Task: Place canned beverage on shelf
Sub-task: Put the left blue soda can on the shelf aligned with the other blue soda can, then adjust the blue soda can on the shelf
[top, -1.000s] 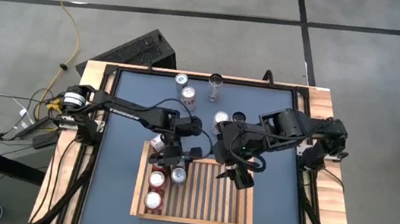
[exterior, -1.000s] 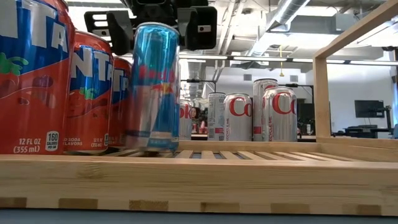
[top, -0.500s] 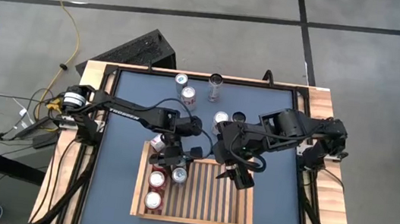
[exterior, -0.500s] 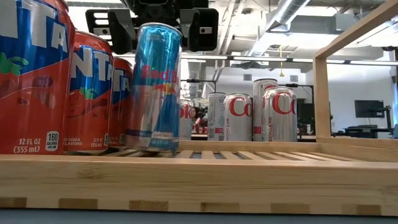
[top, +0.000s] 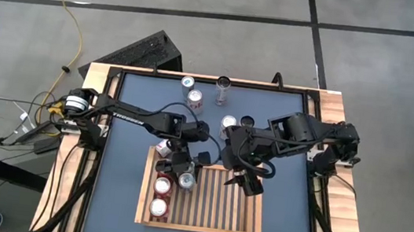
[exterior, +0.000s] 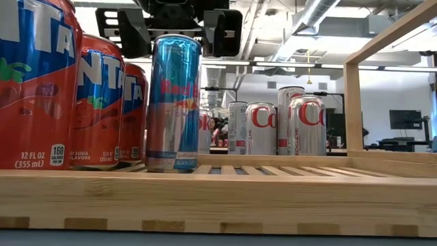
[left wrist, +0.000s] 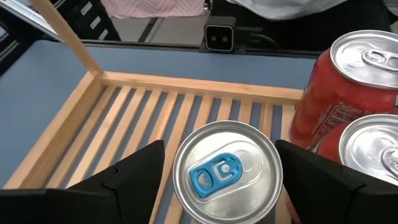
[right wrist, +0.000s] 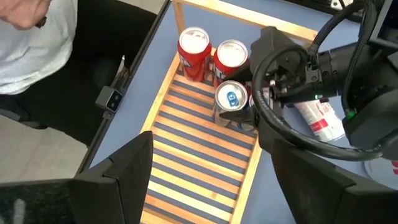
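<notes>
A blue-and-silver can (exterior: pixel 174 102) stands upright by its base on the slats of the light-wood shelf (top: pixel 201 228), next to three red cans (exterior: pixel 99 102) along the shelf's left side. My left gripper (exterior: pixel 177 31) is open around the blue can's top (left wrist: pixel 227 171), one finger on each side, with a small gap to the can wall on both sides. My right gripper (top: pixel 250 186) hangs open above the shelf's far right part with nothing between its fingers.
Several silver-and-red cans (top: pixel 195 97) stand on the blue tabletop beyond the shelf's far rim; in the low view they show as cans (exterior: pixel 300 126) behind the shelf. The shelf's slats (right wrist: pixel 186 155) right of the blue can are bare. A person in a white shirt (right wrist: pixel 56 37) sits beyond the table.
My left gripper has opened and let go of the blue can without shifting place. The can, tilted a second ago with its top leaning toward the shelf's bare side, now stands upright on the slats.
</notes>
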Robot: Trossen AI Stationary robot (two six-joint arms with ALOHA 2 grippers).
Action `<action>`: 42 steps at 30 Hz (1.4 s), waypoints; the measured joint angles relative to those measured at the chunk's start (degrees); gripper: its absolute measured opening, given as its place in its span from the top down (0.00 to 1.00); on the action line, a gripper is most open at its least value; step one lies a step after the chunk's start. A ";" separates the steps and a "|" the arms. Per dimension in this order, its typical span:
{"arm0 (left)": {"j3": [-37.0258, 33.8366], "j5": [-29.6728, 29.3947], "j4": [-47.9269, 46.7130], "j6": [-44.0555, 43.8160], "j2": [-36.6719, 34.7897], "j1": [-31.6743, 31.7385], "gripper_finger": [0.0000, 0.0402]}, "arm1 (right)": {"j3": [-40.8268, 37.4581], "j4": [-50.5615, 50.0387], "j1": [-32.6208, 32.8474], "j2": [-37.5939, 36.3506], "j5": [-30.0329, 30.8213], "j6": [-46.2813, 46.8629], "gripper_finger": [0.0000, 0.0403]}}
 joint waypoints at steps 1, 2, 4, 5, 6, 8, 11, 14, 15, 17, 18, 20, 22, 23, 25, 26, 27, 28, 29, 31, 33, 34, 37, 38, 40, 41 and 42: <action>0.08 -0.23 -0.27 -0.02 -0.08 0.08 0.27 | 0.00 -0.33 0.00 0.00 0.00 -0.02 0.23; 0.38 -0.68 -0.79 -0.03 -0.17 0.15 0.27 | 0.00 -0.69 0.00 0.00 -0.01 -0.02 0.23; 1.31 -1.99 -1.80 -0.04 -0.54 0.17 0.27 | 0.00 -1.39 0.00 0.00 0.00 0.00 0.23; 1.93 -2.78 -2.53 -0.05 -0.76 0.17 0.27 | 0.00 -1.56 0.00 0.00 0.00 0.00 0.23; 2.56 -3.55 -3.48 -0.02 -1.06 0.17 0.27 | 0.00 -1.51 0.00 0.00 0.00 -0.01 0.23; 3.89 -4.58 -5.21 -0.01 -1.29 0.10 0.27 | 0.00 -1.52 0.00 0.00 0.00 0.00 0.23; 5.78 -5.10 -8.30 0.02 -1.56 -0.02 0.27 | 0.00 -1.68 0.00 0.00 0.04 0.00 0.23; 7.93 -7.19 -11.96 0.13 -1.73 -0.49 0.27 | 0.00 -4.34 0.00 0.00 2.39 1.07 0.23; 8.70 -8.30 -13.64 0.12 -1.73 -0.76 0.27 | 0.00 -5.85 0.02 -0.02 5.51 2.80 0.23; 10.65 -10.47 -16.41 0.10 -1.73 -1.41 0.27 | 0.00 -9.01 0.01 -0.46 11.42 7.15 0.23; 11.62 -11.52 -17.29 0.09 -1.98 -1.79 0.27 | -0.09 -9.36 -0.03 -0.67 13.55 8.99 0.23; 13.15 -14.35 -19.47 -0.42 -2.94 -2.62 0.27 | -1.56 -8.59 0.06 -1.98 14.98 10.41 0.23; 14.58 -17.65 -21.23 -2.26 -4.69 -3.51 0.27 | -4.27 -7.20 1.44 -3.50 15.37 11.80 0.23; 15.29 -17.86 -21.58 -4.04 -5.98 -3.76 0.27 | -6.39 -5.84 2.10 -4.35 15.79 12.68 0.23; 16.06 -17.97 -22.66 -7.27 -9.74 -4.33 0.27 | -12.54 -3.05 4.48 -7.14 17.71 15.65 0.23; 16.09 -18.20 -22.86 -8.98 -12.10 -4.49 0.27 | -16.54 -0.27 5.56 -8.37 19.07 16.64 0.23; 16.09 -18.90 -22.76 -11.01 -14.70 -4.72 0.27 | -21.14 4.26 6.48 -10.00 20.76 17.23 0.23; 16.09 -19.45 -22.47 -13.43 -17.15 -5.02 0.27 | -26.25 9.51 7.73 -11.92 22.33 17.84 0.23; 16.09 -19.60 -22.02 -15.97 -19.76 -5.44 0.27 | -31.83 15.62 8.93 -13.75 23.94 18.44 0.23; 16.02 -20.94 -20.50 -20.49 -25.29 -6.91 0.27 | -42.47 29.07 10.49 -16.92 24.11 18.69 0.23; 15.41 -25.07 -17.44 -24.52 -30.44 -9.71 0.27 | -51.78 42.54 11.75 -18.92 23.97 19.29 0.23; 14.92 -28.08 -15.47 -26.27 -32.72 -11.36 0.27 | -55.31 47.58 12.09 -19.29 23.86 19.66 0.23; 14.04 -37.58 -12.44 -29.72 -37.88 -17.31 0.27 | -63.31 61.43 12.08 -18.91 23.74 20.98 0.24; 14.03 -39.69 -11.94 -30.58 -39.05 -19.23 0.27 | -64.94 63.66 11.96 -18.44 23.93 21.84 0.25; 14.03 -43.13 -10.56 -32.03 -40.78 -22.98 0.27 | -66.79 66.29 11.49 -16.74 24.33 23.86 0.26; 14.03 -44.46 -10.17 -32.45 -41.30 -24.79 0.27 | -67.11 66.36 11.17 -15.70 24.35 24.87 0.27; 14.03 -45.77 -9.83 -32.58 -41.74 -26.51 0.27 | -67.30 66.25 10.91 -14.75 24.58 25.82 0.27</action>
